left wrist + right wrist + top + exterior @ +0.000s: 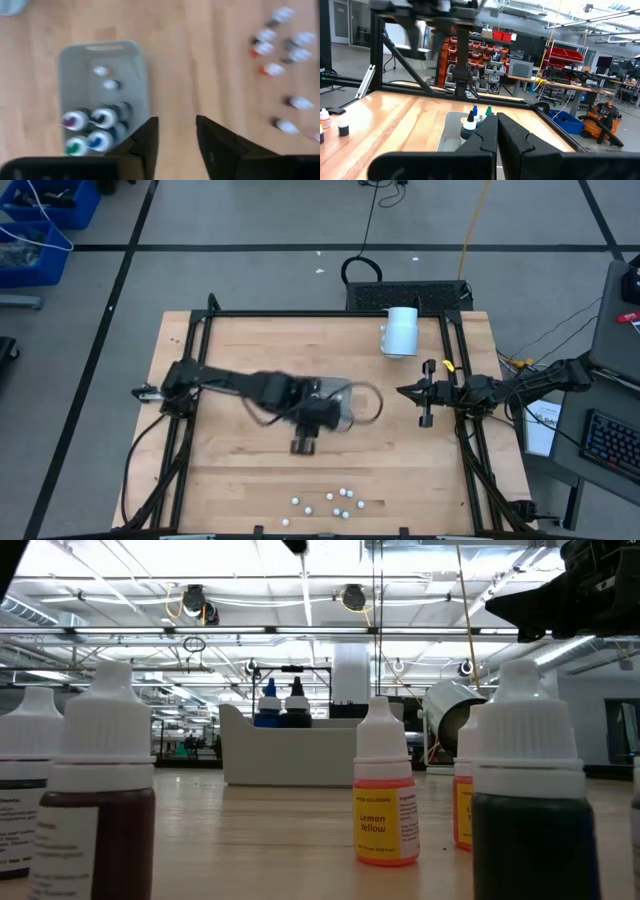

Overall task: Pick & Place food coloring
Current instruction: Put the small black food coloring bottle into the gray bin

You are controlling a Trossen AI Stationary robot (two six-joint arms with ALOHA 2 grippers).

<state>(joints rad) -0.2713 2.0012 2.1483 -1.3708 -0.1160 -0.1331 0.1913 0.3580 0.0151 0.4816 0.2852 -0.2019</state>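
The food coloring is small bottles with white tops. Several (335, 502) stand loose near the table's near edge; the low view shows them close up, one labelled lemon yellow (385, 795). Several more (95, 130) stand upright inside the pale grey tray (67, 65) at mid-table. My left gripper (177, 142) hangs open above the table, by the tray (345, 392), pointing steeply down, with nothing between its fingers. My right gripper (497, 142) is shut and waits level at the table's right side (405, 390).
A large white cylinder (401, 331) lies at the far right of the table. A black frame (300, 315) runs along the table's edges. Bare wood shows between the tray and the loose bottles and at the near left.
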